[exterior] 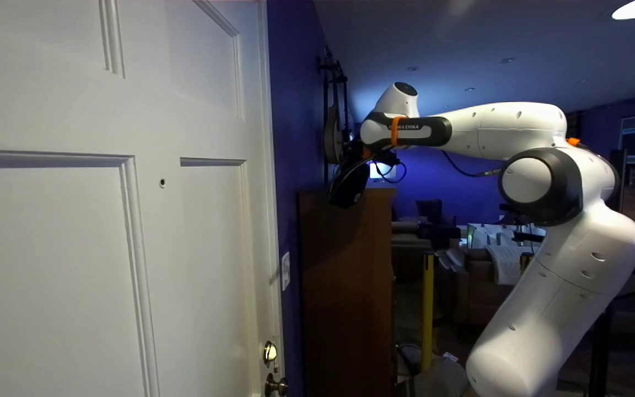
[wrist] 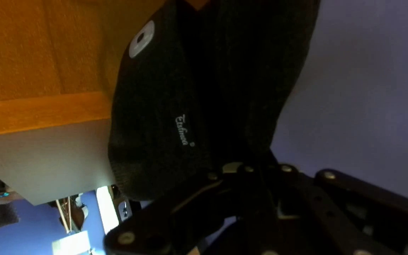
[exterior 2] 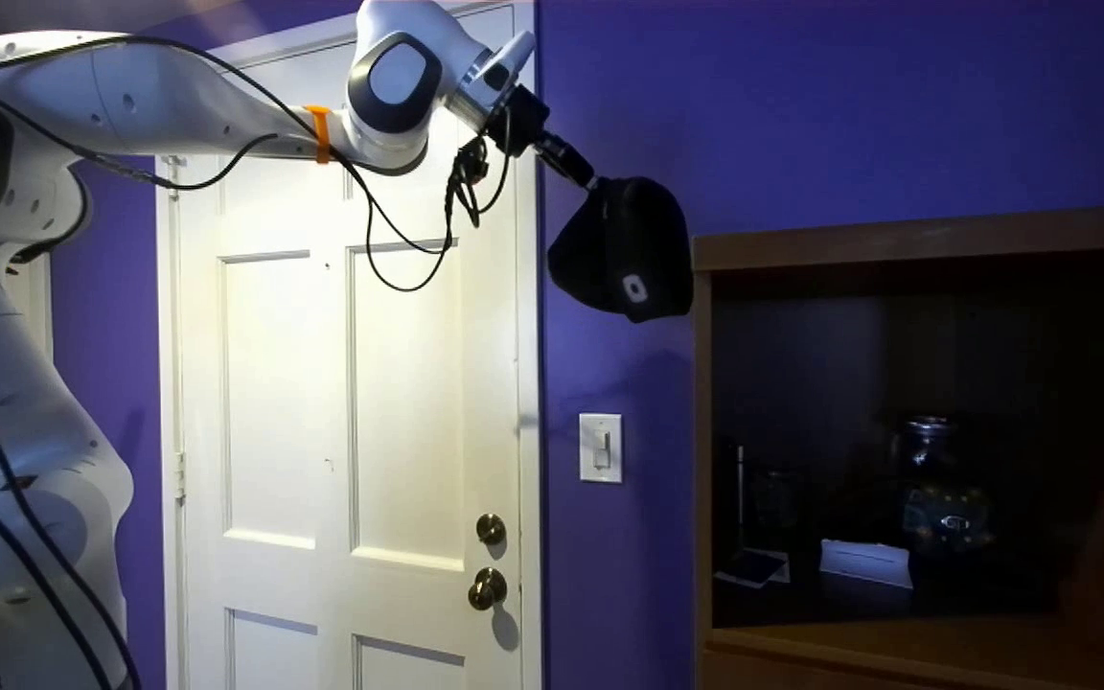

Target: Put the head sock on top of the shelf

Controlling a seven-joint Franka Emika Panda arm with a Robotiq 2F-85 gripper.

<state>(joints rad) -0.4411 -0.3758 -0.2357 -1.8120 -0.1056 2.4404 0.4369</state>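
Observation:
The head sock, a baggy black cloth cap with a small white ring, hangs down from my gripper in both exterior views [exterior: 349, 184] [exterior 2: 624, 249]. It fills the upper middle of the wrist view [wrist: 161, 106]. My gripper [exterior 2: 592, 180] is shut on its upper edge; the fingers meet in the wrist view [wrist: 253, 168]. The brown shelf stands beside the sock [exterior: 345, 292] [exterior 2: 935, 235]. In an exterior view the sock hangs at the left end of the shelf's top, its lower part below top level. I cannot tell whether they touch. The shelf's edge also shows in the wrist view [wrist: 44, 113].
A purple wall [exterior 2: 801, 105] rises beside the shelf, with a light switch [exterior 2: 600, 448] and a white panelled door [exterior 2: 408, 383]. Cables [exterior 2: 408, 283] loop below my wrist. A stringed instrument hangs on the wall [exterior: 333, 132]. Small items, including a white card [exterior 2: 865, 563], stand inside the shelf.

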